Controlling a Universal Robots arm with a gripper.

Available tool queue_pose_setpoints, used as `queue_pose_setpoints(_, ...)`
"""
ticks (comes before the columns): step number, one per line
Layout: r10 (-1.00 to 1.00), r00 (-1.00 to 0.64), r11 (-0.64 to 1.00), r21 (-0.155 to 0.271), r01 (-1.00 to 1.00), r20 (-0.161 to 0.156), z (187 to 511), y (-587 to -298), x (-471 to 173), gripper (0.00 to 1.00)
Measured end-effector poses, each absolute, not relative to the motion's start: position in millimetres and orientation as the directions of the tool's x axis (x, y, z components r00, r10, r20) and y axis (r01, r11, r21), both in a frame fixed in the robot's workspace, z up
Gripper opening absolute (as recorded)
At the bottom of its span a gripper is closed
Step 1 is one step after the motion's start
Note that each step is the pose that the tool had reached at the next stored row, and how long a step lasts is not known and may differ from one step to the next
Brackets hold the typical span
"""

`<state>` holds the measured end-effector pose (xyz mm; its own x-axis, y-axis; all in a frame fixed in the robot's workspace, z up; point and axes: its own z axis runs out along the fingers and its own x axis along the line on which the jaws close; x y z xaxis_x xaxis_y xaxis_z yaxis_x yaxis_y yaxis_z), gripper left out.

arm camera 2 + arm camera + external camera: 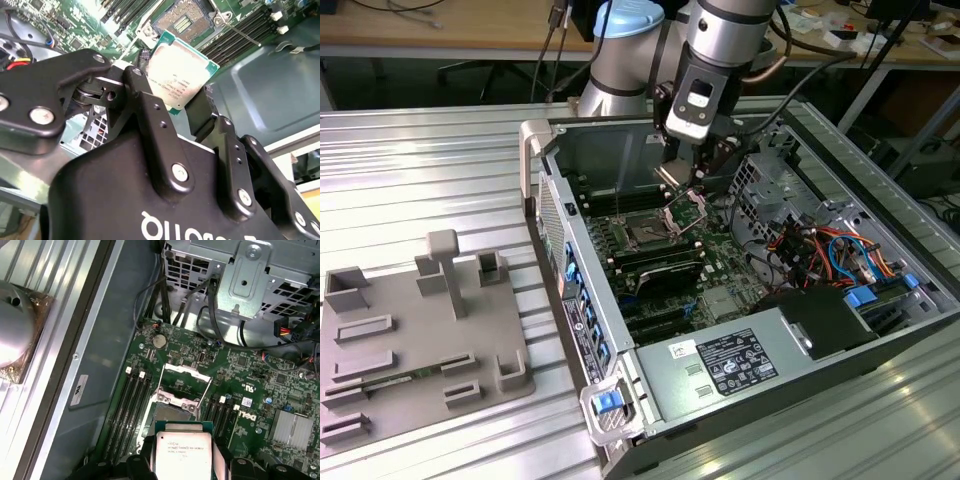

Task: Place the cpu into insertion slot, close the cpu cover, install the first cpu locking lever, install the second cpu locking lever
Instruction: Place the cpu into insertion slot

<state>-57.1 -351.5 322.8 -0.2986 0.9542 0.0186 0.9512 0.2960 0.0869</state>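
Note:
My gripper (680, 180) hangs inside the open computer case, shut on the cpu (180, 72), a flat square chip with a silver top and green edge. The black fingers (145, 100) clamp its two opposite sides. In the first wrist view the cpu (181, 452) sits just off the insertion slot (172, 414), hovering above the green board. That insertion slot (184, 20) lies bare, with its grid of contacts showing. The cpu cover (181, 377), a silver frame, stands swung up at the slot's far edge, and the same cover (688, 208) shows under the gripper. A thin locking lever (245, 35) is raised beside the slot.
Long black memory slots (132, 405) flank the socket on both sides. A metal drive cage (250, 285) with black cables stands behind the board, and coloured cables (820, 250) fill the exterior view's right. A grey fixture tray (410, 340) lies on the ribbed table at the exterior view's left.

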Motion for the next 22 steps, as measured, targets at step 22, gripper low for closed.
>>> queue_pose_setpoints(22,0.998,-0.056,0.055,0.084,0.995,0.018,293.7,-351.6,-63.3,0.55)
